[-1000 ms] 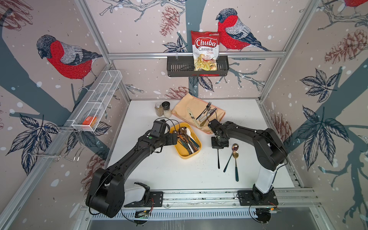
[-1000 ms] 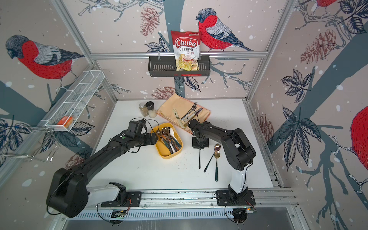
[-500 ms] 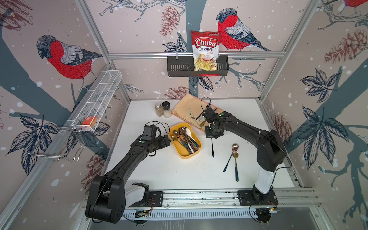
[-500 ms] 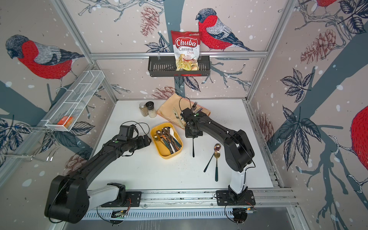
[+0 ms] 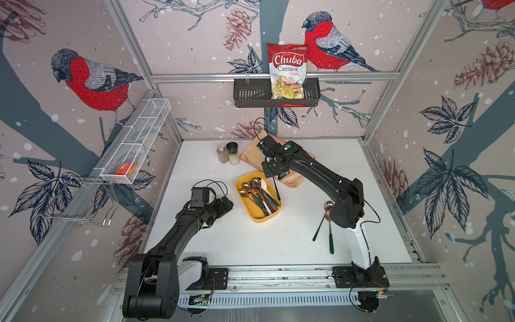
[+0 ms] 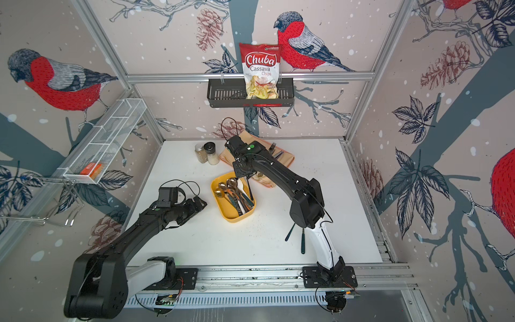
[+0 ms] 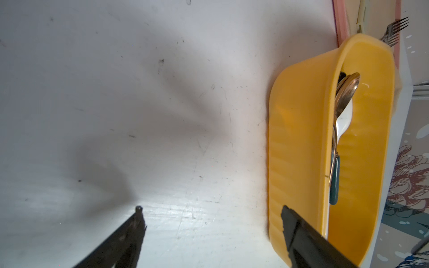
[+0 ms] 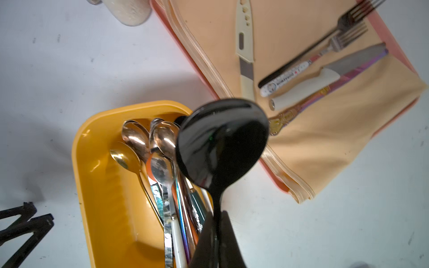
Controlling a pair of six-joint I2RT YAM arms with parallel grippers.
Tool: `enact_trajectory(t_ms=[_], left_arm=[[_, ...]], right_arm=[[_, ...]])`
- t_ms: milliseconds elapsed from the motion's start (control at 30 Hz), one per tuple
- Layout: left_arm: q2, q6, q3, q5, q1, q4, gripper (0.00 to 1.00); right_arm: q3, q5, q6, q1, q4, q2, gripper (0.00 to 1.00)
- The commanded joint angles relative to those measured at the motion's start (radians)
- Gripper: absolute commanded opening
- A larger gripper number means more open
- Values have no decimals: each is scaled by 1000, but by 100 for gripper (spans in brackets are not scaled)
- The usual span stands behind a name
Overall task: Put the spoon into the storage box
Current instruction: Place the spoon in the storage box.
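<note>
So, taking the table as a dial with twelve at the back wall: nearest, at about four o'clock, two copper-bowled spoons (image 5: 330,237) with dark green handles lie loose beside the right arm's elbow, not yet dealt with. At the centre sits the yellow storage box (image 5: 260,219), already carrying a bundle of spoons (image 5: 257,189) with bowls toward the back. The left gripper (image 5: 227,203) hangs near the box's nine o'clock side, claw spread wide and empty, low over the table. I judge it is parked there so the drop lane is free. Over the box's two o'clock rim the right gripper (image 5: 274,176) is clamped on a black spoon (image 8: 221,143) near its neck, bowl up by the wrist and handle dangling toward the tray, a hold that lets the handle lead in. Lowering and release look like the next step. Farther off, at one o'clock, a folded peach cloth (image 8: 325,139) bears forks and knives (image 8: 301,67), and two shakers (image 5: 228,153) stand at eleven. On the back wall a black slotted basket (image 5: 250,93) holds a Chuba cassava chips bag (image 5: 288,69).
</note>
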Motion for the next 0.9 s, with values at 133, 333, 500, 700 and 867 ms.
enact_trajectory(t_ms=[133,333,500,700,867], left_arm=[[-9,-16,-15,25,3,38,93],[-8,-24,-27,31,4,49,93],[-4,-32,-32,42,4,61,93],[0,-33,-26,50,5,64,93],[-1,-30,-21,53,4,61,93]], right_arm=[[79,-58,-52,13,-8,96,1],[64,-58,-65,45,3,141,1],[22,-73,-60,54,24,151,1],[-4,-115,-60,61,40,175,2],[-10,-155,-62,65,41,198,4]])
